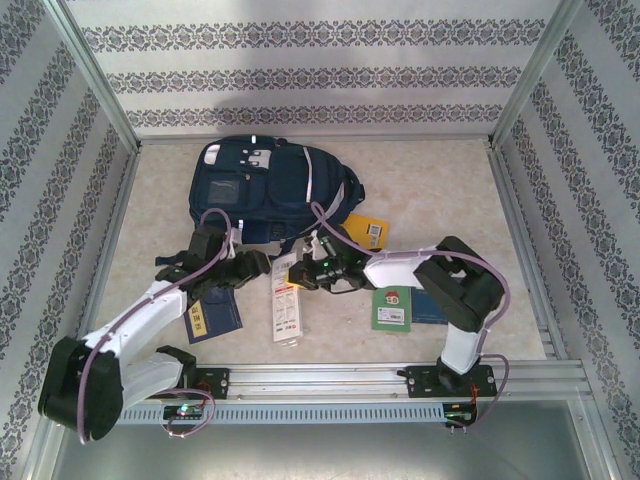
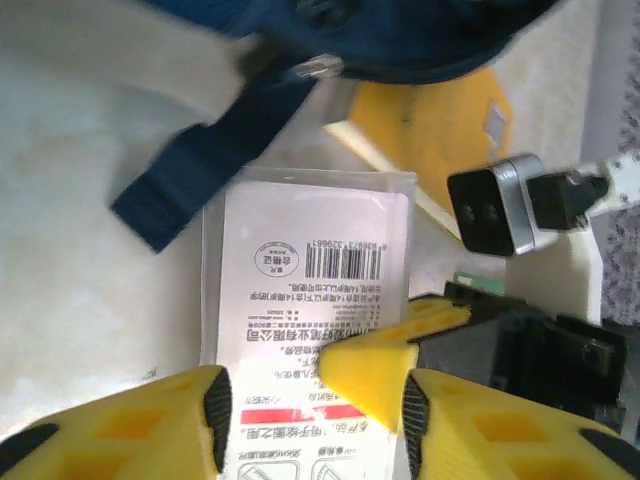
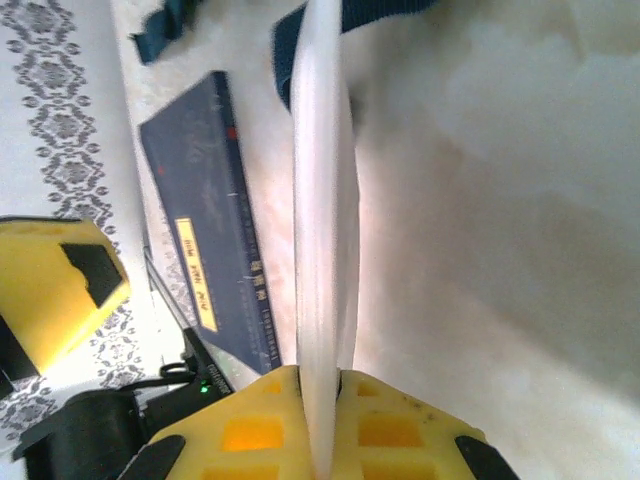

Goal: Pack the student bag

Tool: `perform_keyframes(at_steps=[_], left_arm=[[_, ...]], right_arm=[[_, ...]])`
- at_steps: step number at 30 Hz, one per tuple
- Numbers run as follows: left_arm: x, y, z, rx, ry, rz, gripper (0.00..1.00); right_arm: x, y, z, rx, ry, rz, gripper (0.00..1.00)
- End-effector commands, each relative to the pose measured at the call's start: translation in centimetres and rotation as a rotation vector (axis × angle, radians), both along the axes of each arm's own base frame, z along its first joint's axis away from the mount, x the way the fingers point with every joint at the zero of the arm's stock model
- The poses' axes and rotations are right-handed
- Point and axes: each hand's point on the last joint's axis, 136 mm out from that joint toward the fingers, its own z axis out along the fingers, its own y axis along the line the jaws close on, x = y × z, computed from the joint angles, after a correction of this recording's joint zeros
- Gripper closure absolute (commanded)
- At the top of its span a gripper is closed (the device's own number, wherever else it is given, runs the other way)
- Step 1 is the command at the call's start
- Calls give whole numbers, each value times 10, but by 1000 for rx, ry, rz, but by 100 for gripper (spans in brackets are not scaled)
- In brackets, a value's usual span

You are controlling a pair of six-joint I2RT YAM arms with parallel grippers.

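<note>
Right tool [image 3: 318, 392] clamps the white packet [image 3: 322, 200], apparently near the student bag [image 1: 270, 185].

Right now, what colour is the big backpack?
The backpack is navy blue with thin white stripes. The top view shows it best.

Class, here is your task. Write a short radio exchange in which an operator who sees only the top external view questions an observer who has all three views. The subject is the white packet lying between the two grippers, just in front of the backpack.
Operator: From above I can't judge the grip. Does the right gripper have the white packet?
Observer: Yes. The right wrist view shows the packet edge-on, pinched between the two yellow fingers.
Operator: And the left gripper, is it closed on anything?
Observer: No. In the left wrist view its fingers are spread apart and hold nothing, and the packet's barcode face lies beyond them.
</note>
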Motion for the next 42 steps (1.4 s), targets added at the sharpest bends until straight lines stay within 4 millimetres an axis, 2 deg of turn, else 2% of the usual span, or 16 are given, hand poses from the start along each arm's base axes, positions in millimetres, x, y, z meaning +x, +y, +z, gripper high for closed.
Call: perform_keyframes(at_steps=[1,4,8,11,14,19,25,33,36,37,38,39,42], left_arm=[[-14,-3,14,24,10,-88,38],[-13,-12,34,1,-25,-147,31],[-11,-32,71,-124,-101,-234,29],[-12,-50,104,-267,-179,-312,29],[-18,-62,133,-369,-257,-390,31],[-27,-71,159,-447,-323,-459,38],[-38,-83,172,-512,-373,-500,55],[-37,-85,178,-515,-403,-470,89],[-34,-83,181,-507,-418,-444,96],[-32,-82,183,-503,-423,-431,97],[-29,-81,184,-499,-428,-410,99],[-27,-80,188,-500,-432,-389,100],[-12,-70,199,-497,-456,-265,100]], right_arm=[[-1,-7,48,94,-124,71,98],[-4,-15,85,167,-204,108,98],[-16,-24,131,257,-293,167,98],[-28,-28,158,313,-339,211,98],[-37,-32,177,349,-372,232,98],[-47,-33,190,383,-392,254,98],[-47,-33,191,387,-396,240,98],[-46,-38,196,387,-409,219,98],[-39,-46,193,357,-418,164,86],[-36,-50,193,350,-425,139,77],[-31,-55,192,335,-429,98,60],[-26,-61,190,317,-434,45,48],[-12,-80,188,289,-453,-137,23]])
